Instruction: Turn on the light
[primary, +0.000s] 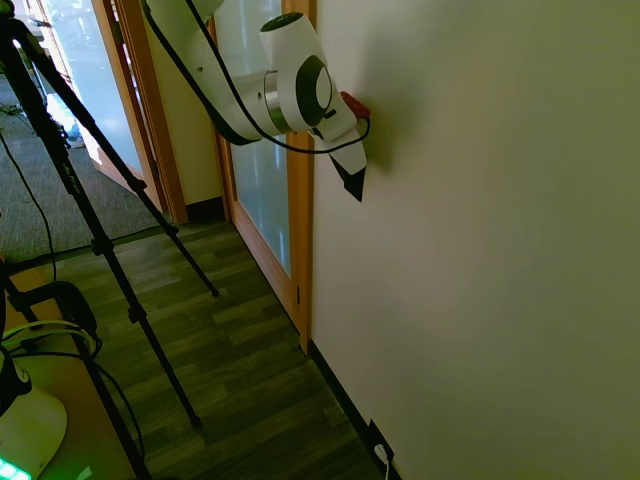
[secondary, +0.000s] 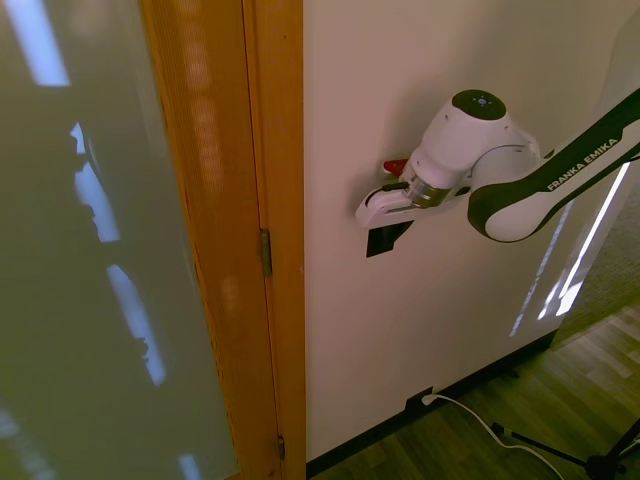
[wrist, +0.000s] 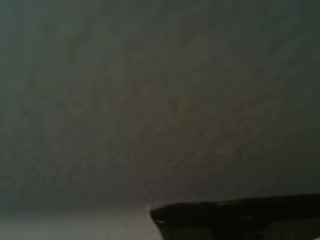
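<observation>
No lamp is in view. The light's switch (secondary: 384, 239) is a small black plate on the cream wall, just right of the wooden door frame. Only its lower part shows below the white hand, and the same dark corner of the switch (primary: 352, 181) shows in the first exterior view. My gripper (secondary: 382, 206) is pressed flat against the wall over the switch's upper part, and the gripper (primary: 348, 142) hides its own tips. A small red part sits on top of the hand. The wrist view is filled by dim wall from very close, with a dark blurred edge along its bottom.
The wooden door frame (secondary: 272, 210) with a frosted glass panel stands right beside the switch. Low on the wall, a black outlet plate (secondary: 417, 402) holds a white plug whose cable trails over the dark wood floor. The outlet (primary: 379, 444) also shows by the baseboard.
</observation>
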